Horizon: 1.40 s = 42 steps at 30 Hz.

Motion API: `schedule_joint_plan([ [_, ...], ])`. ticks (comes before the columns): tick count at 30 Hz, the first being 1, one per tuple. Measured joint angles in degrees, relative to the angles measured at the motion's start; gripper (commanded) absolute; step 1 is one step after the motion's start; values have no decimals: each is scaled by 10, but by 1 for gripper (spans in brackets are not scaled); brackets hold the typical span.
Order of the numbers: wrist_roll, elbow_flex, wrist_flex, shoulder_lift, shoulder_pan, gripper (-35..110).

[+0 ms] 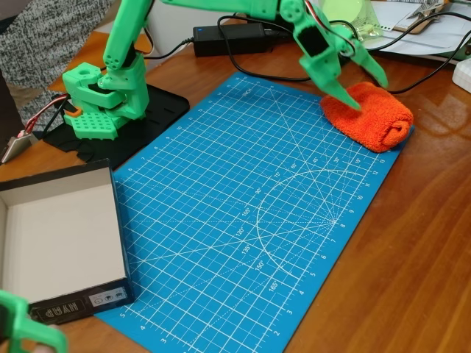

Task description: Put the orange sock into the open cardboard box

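Brown wood makes up the desk (pixel 412 250), and a blue cutting mat (pixel 250 220) with a white grid lies across its middle. At the mat's far right corner sits the sock (pixel 372 118), a bright orange folded bundle that partly overhangs the mat's edge. A green arm (pixel 125 59) rises from its base at the upper left and reaches across to the sock. Its tool (pixel 368 92) is part open, one finger tip in view over the sock's middle, the other out over its far side; whether the tips press into the cloth, only touch it or are still clear of it is hard to judge, and nothing is gripped. Well apart from the sock, at the lower left, the box (pixel 121 243) lies open with black walls and a plain white inside, its right wall on the mat's left edge. Black cables (pixel 243 55) run along the back of the desk.
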Motion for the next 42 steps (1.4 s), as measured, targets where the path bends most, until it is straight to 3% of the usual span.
schedule_joint_plan([
  [9,-23,-79,-82,-129,-38,29],
  [22,-98,-116,-89,-158,-64,32],
  [26,-265,-91,-105,-155,-66,26],
  [28,-301,-89,-110,-156,-66,25],
  [32,-234,-94,-113,-159,-64,16],
  [34,-224,-98,-113,-160,-63,0],
  [42,-218,-114,-110,-169,-66,0],
])
